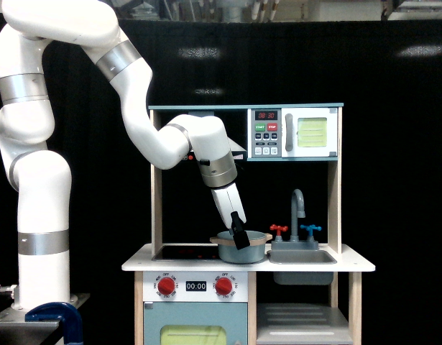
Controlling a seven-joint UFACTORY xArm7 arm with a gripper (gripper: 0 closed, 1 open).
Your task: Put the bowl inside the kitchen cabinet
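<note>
The bowl [241, 249], grey-blue with a tan rim band, stands on the white countertop [141, 263] between the stove plate and the sink. My gripper [240, 238] slants down from the upper left, and its black fingertips reach the bowl's rim near the middle. Seen side-on, the fingers overlap, so their gap is hidden. The kitchen cabinet [301, 321] is the pale grey open shelf compartment under the sink, at the lower right, with nothing seen inside it.
A grey faucet [298, 208] with red and blue taps stands just right of the bowl over the sink basin [302, 267]. The microwave [295, 133] hangs above. A blue oven door [195, 327] lies left of the cabinet. Wooden posts frame the unit.
</note>
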